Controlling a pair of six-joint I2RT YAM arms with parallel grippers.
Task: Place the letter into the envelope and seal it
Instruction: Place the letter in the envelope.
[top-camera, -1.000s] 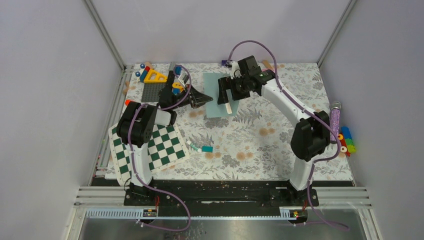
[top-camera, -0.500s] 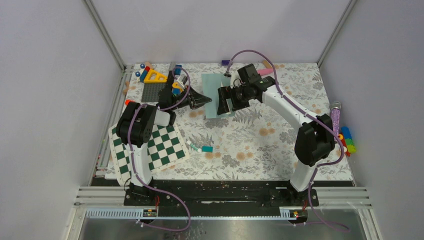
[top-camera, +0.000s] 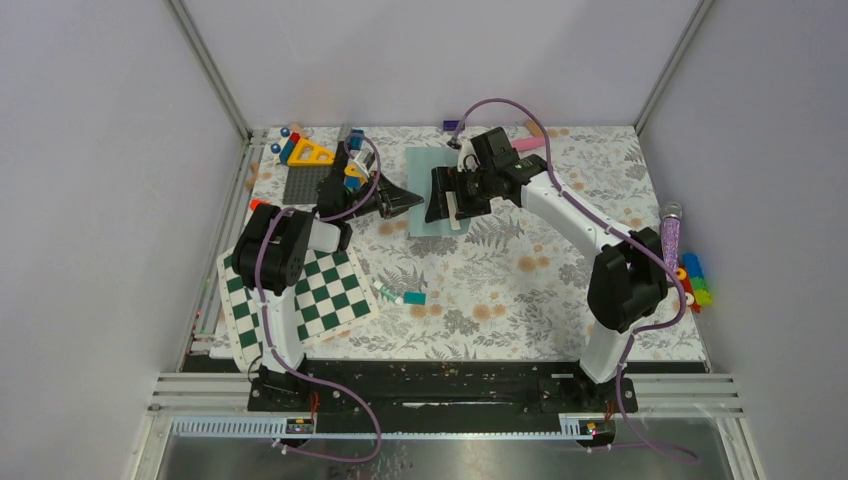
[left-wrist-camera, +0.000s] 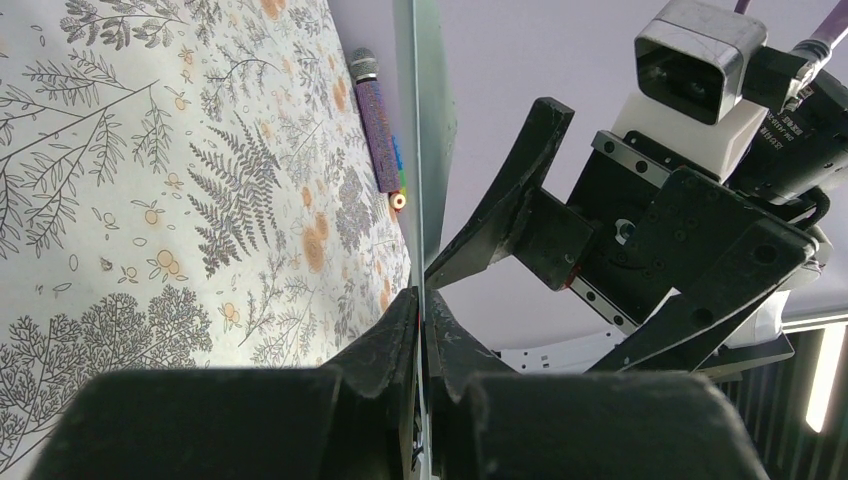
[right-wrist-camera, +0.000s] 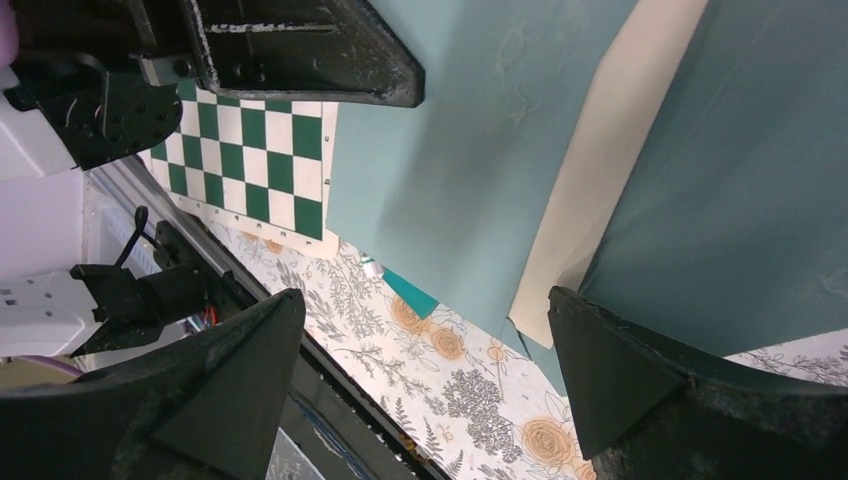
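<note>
Left claw (left-wrist-camera: 420, 318) pressed together, pinching the envelope (right-wrist-camera: 450, 180) by its edge. Right claw (right-wrist-camera: 425, 305) spread wide just over it, holding nothing. Letter (right-wrist-camera: 605, 180) pokes out between the envelope's layers, far-centre worktop (top-camera: 500, 290).

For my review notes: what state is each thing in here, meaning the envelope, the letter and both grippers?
envelope: unsealed, one edge pinched.
letter: partly tucked in, a cream strip showing between teal panels.
left gripper: shut on the envelope's edge.
right gripper: open over the envelope, holding nothing.
</note>
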